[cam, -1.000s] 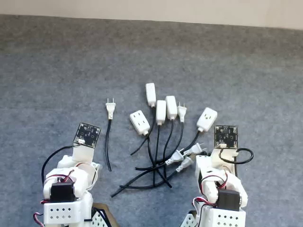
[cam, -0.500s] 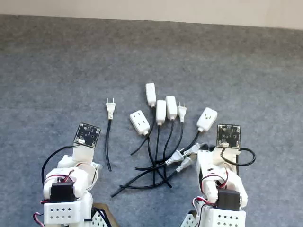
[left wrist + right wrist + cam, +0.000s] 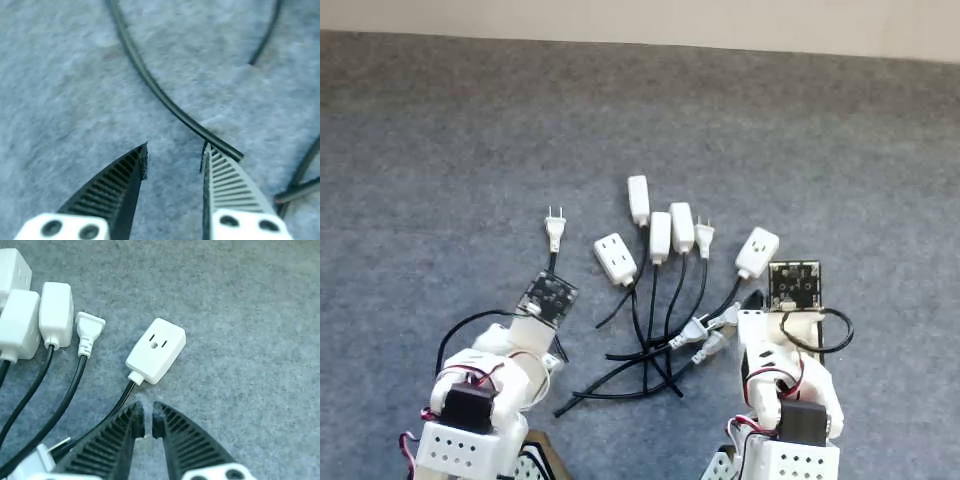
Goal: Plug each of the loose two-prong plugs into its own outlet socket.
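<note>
Several white outlet sockets lie mid-table, among them a lone one [image 3: 615, 257] and one [image 3: 757, 251] on a black cord. A loose two-prong plug [image 3: 554, 228] lies apart to their left, its black cable [image 3: 548, 275] trailing toward the left arm [image 3: 510, 370]. More plugs [image 3: 704, 238] [image 3: 710, 330] lie among the tangled cords. My left gripper [image 3: 174, 162] is open just above the carpet, and that black cable [image 3: 160, 92] runs past one fingertip [image 3: 207, 159]. My right gripper [image 3: 147, 419] is shut and empty, just short of the corded socket [image 3: 156, 350]; a loose plug [image 3: 89, 330] lies beside it.
Grey carpet [image 3: 440, 150] covers the table, open at the left, right and back. Black cords [image 3: 650, 360] cross in a tangle between the two arms. The table's far edge meets a pale wall [image 3: 640, 20].
The left arm has swung right, over the lone plug's cable. The right arm's wrist has shifted slightly forward, toward the corded socket.
</note>
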Controlling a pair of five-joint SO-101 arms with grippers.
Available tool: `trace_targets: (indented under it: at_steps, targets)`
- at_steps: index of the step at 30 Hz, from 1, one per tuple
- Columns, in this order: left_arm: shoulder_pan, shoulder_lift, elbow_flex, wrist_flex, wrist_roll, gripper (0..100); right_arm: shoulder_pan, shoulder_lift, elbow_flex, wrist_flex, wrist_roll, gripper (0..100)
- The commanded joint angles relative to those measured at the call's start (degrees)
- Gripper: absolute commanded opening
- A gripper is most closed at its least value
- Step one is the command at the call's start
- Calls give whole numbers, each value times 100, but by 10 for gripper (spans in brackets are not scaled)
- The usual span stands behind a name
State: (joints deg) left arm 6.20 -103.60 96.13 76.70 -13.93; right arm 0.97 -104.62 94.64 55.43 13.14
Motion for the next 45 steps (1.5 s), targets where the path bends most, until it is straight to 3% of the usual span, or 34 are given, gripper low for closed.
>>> trace_targets:
  at_steps: [1, 6, 13, 17, 22, 25, 30, 36, 41, 45]
  targets:
    - [347, -4, 101, 35, 26, 197, 13, 48, -831, -136, 176, 60]
    - [374, -13, 101, -53, 9, 197, 13, 1481, -2695, 382, 149, 101]
    - [-330, -13, 101, -624, 9, 197, 40, 6141, -5736, 664, -185, 101]
    - [-1042, -13, 66, -1582, 0, 197, 48, 8251, -6835, 655, -360, 101]
    - [-2510, 31, -541, -2910, 9, 197, 154, 8936, -6905, 637, -853, 101]
    - [-2747, 48, -1174, -3007, 9, 197, 145, 8664, -6440, 637, -905, 101]
    - [-2747, 892, -2782, -2295, 9, 197, 171, 7169, -5147, 242, -844, 101]
    - [-2624, 4268, -5780, -888, 18, 197, -48, 5560, -3670, 180, -281, 101]
    - [-1692, 7415, -8259, 800, 44, 200, -57, 5033, -2932, 145, -299, 101]
    - [-708, 9147, -9675, 1345, 422, 236, -171, 4787, -2422, -110, -545, 101]
